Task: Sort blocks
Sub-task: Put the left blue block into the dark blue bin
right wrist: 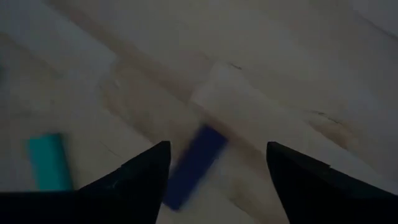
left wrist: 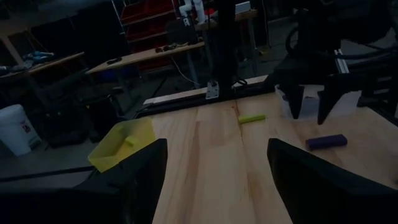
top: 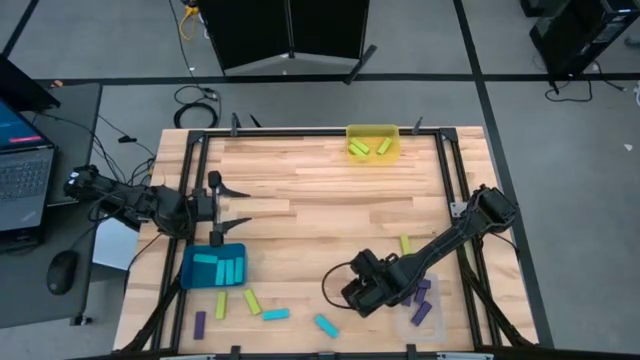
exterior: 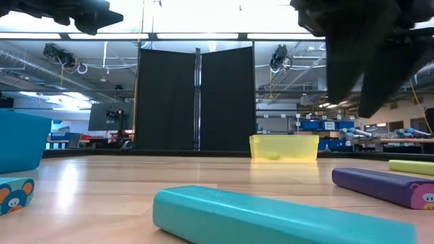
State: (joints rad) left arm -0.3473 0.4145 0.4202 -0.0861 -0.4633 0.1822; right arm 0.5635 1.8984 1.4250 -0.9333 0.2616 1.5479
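Blocks lie loose near the table's front: cyan (top: 326,325), cyan (top: 275,314), yellow-green (top: 252,301) and purple (top: 200,323). Another yellow-green block (top: 405,244) lies right of centre. My right gripper (top: 365,290) hangs open above the table, fingers pointing steeply down. In its wrist view a purple block (right wrist: 196,158) lies flat on the wood below the gap between the fingers (right wrist: 217,146), and a cyan block (right wrist: 46,160) lies beside it. My left gripper (top: 240,205) waits open at the left, beyond the teal bin (top: 190,270).
The teal bin holds several cyan blocks (top: 222,268). A yellow bin (top: 372,130) at the far edge holds yellow-green blocks. A clear bin (top: 432,322) at the front right holds purple blocks (top: 421,313). A black frame (top: 190,160) rims the table. The middle of the table is bare wood.
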